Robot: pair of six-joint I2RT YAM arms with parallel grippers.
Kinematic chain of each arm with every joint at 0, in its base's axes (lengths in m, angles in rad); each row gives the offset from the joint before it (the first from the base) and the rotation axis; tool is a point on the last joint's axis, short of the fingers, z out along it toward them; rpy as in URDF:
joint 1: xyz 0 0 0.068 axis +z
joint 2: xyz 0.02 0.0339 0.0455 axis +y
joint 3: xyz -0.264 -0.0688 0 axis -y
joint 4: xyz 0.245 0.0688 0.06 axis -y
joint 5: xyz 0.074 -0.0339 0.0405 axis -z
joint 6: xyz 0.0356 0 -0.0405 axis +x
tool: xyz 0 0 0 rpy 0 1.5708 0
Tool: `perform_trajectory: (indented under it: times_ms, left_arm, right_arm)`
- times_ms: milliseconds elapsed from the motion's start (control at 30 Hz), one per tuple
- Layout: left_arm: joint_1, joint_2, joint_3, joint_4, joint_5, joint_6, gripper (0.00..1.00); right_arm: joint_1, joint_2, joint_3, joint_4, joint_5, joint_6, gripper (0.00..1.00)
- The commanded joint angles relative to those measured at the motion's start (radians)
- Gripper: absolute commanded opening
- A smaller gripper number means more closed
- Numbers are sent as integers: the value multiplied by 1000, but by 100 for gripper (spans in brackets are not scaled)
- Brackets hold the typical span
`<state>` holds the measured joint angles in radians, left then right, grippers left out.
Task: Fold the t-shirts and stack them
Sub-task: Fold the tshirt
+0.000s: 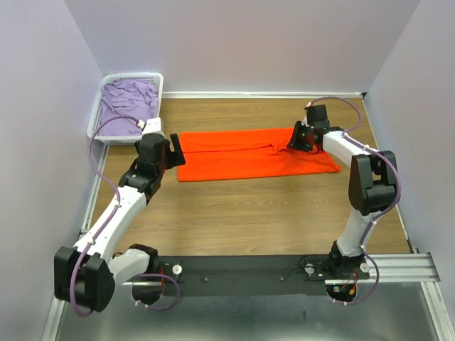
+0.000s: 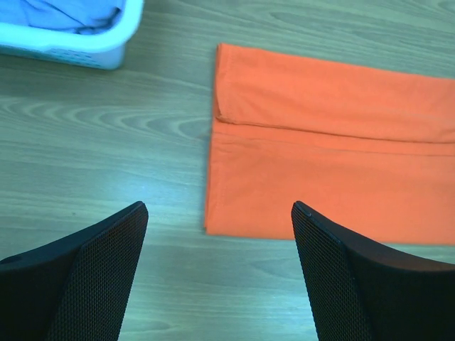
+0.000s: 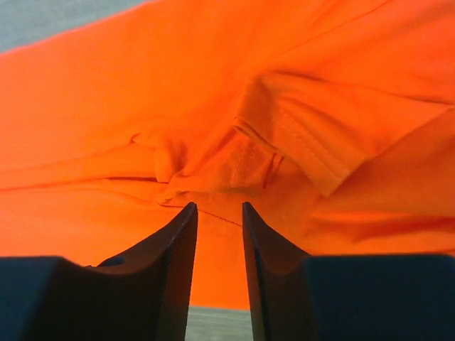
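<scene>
Folded orange t-shirt (image 2: 327, 177) on wooden table (image 2: 106, 156), white basket (image 2: 85, 50) top left, jaws wide apart

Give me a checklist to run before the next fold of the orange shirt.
1. Left gripper open: ok.
2. Left gripper lined up with the left end of the orange t-shirt: ok.
3. Orange t-shirt lying as a flat strip: not ok, cloth is bunched at the right gripper.
4. Right gripper holding cloth: cannot tell, jaws narrowly apart.
5. Lilac t-shirt out of the way in the basket: ok.
</scene>
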<state>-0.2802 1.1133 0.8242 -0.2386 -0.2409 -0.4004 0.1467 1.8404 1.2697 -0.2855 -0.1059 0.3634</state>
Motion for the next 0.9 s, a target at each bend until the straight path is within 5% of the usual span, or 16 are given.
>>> perform_trajectory:
  times_ms: [0, 233, 867]
  left_arm:
    - [-1, -79, -71, 58, -83, 52, 90]
    - [-2, -207, -178, 130, -126, 54, 89]
    - [-4, -196, -194, 177, -118, 71, 87]
  right_arm:
    - [28, 46, 3, 31, -18, 2, 35]
    - [44, 100, 2, 36, -15, 12, 26]
    - [90, 293, 266, 39, 58, -47, 34]
